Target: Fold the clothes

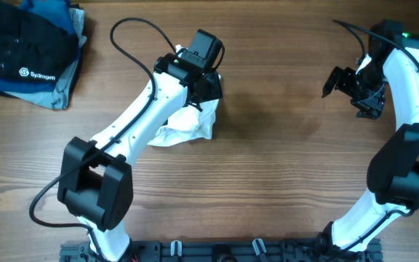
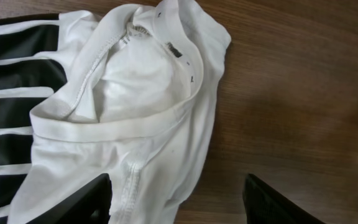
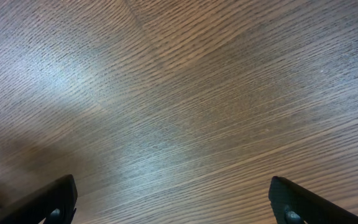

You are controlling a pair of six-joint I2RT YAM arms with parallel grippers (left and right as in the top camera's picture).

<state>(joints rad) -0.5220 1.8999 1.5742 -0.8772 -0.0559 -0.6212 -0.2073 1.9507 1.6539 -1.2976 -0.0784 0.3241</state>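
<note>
overhead view: the white shirt [image 1: 192, 128] lies bunched on the tabletop [image 1: 282, 175], left of the middle, directly under the left hand [image 2: 178, 204]. that hand hangs with jaws apart, grasping nothing, the collar just ahead of it. the right hand [image 1: 346, 81], also released, sits well apart toward the right edge, so the left arm is nearer.

Clothes [image 2: 135, 93] seemingly beneath left tool [image 2: 180, 202]
</note>
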